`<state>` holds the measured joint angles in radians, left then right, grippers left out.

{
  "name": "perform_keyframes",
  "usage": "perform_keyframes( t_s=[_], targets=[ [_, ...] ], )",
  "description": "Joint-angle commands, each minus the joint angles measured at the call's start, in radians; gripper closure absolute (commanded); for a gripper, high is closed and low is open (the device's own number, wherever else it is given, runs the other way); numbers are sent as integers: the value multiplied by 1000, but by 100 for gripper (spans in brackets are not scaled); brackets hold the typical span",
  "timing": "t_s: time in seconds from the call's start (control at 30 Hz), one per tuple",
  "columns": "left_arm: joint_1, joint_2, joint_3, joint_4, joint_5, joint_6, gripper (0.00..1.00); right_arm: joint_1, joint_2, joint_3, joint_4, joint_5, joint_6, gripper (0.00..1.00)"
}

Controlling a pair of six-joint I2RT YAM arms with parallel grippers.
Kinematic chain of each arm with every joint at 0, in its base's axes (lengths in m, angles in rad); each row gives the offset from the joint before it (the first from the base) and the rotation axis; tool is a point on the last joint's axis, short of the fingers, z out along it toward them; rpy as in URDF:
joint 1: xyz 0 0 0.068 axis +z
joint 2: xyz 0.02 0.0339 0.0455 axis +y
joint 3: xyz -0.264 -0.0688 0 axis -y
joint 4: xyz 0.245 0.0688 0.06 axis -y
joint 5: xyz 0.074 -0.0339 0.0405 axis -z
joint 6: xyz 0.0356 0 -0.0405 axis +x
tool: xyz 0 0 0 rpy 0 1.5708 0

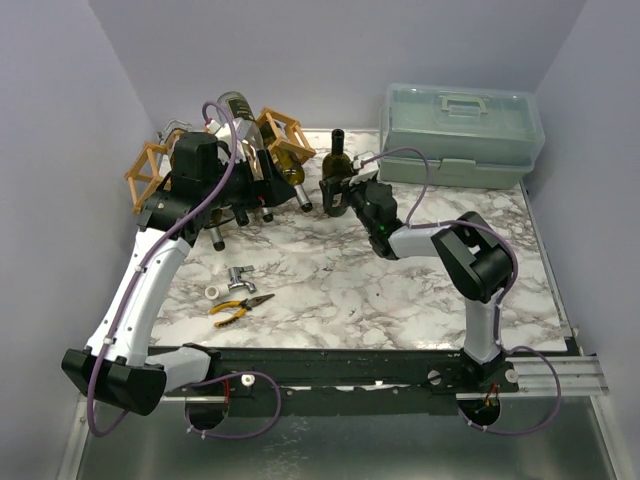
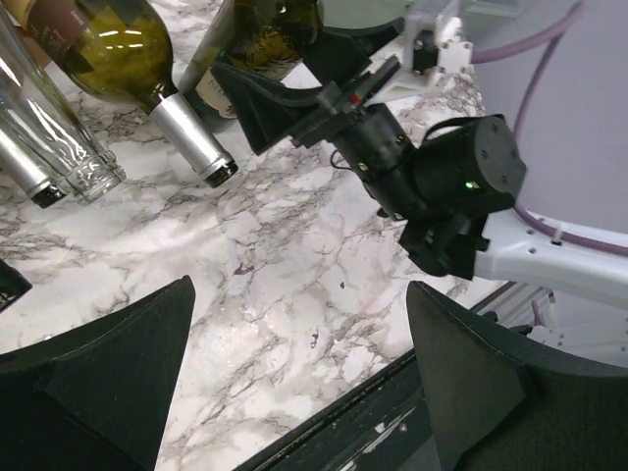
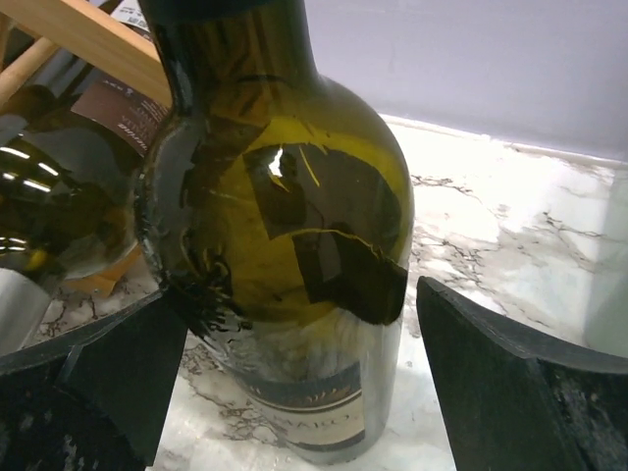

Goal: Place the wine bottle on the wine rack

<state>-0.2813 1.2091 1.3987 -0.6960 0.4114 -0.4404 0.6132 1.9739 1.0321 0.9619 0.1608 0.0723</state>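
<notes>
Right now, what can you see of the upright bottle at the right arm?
The bottle is dark olive-green glass, glossy, with a dark top and a label low on its body. It stands upright on the marble table, beside the right end of the rack. The right fingers flank its body, spread open and not clamped; whether the other finger touches the glass is unclear.

The upright wine bottle (image 3: 285, 245) close before me carries a low label (image 3: 314, 417); I read only letters like "VARO". Another bottle's brown label (image 3: 123, 113), far left, is illegible.
</notes>
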Motion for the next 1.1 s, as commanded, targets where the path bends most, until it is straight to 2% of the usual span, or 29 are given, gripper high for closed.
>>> perform_keyframes(
  t_s=[0.0, 0.13, 0.2, 0.33, 0.43, 0.5, 0.63, 0.77, 0.87, 0.93, 1.07],
  targets=[
    [-9, -56, -4, 19, 47, -10, 10, -5, 78, 42, 116, -5, -30, 1],
    [-28, -48, -3, 29, 80, -22, 10, -5, 115, 44, 176, -9, -62, 3],
    [-31, -52, -10, 29, 89, -30, 10, -6, 137, 55, 179, -7, -101, 10],
    [-33, -56, -19, 45, 104, -66, 11, -4, 145, 40, 212, -54, -177, 44],
    [-34, -53, -15, 47, 131, -72, 11, -5, 123, -48, 331, -61, -252, 69],
    [-34, -52, -14, 48, 127, -94, 11, -4, 72, -113, 395, -61, -296, 80],
    [-36, -28, -18, 87, 182, -155, 13, -4, -53, -211, 379, -97, -397, 96],
    [-44, -1, -25, 89, 247, -203, 16, -3, -223, -366, 341, -260, -529, 99],
    [-57, 9, -59, 88, 269, -219, 16, 0, -368, -469, 237, -383, -643, 99],
    [-65, 16, -81, 87, 299, -224, 16, 19, -461, -524, 102, -473, -812, 99],
    [-99, 20, -105, 79, 337, -228, 17, 112, -596, -566, -110, -445, -974, 99]
  ],
)
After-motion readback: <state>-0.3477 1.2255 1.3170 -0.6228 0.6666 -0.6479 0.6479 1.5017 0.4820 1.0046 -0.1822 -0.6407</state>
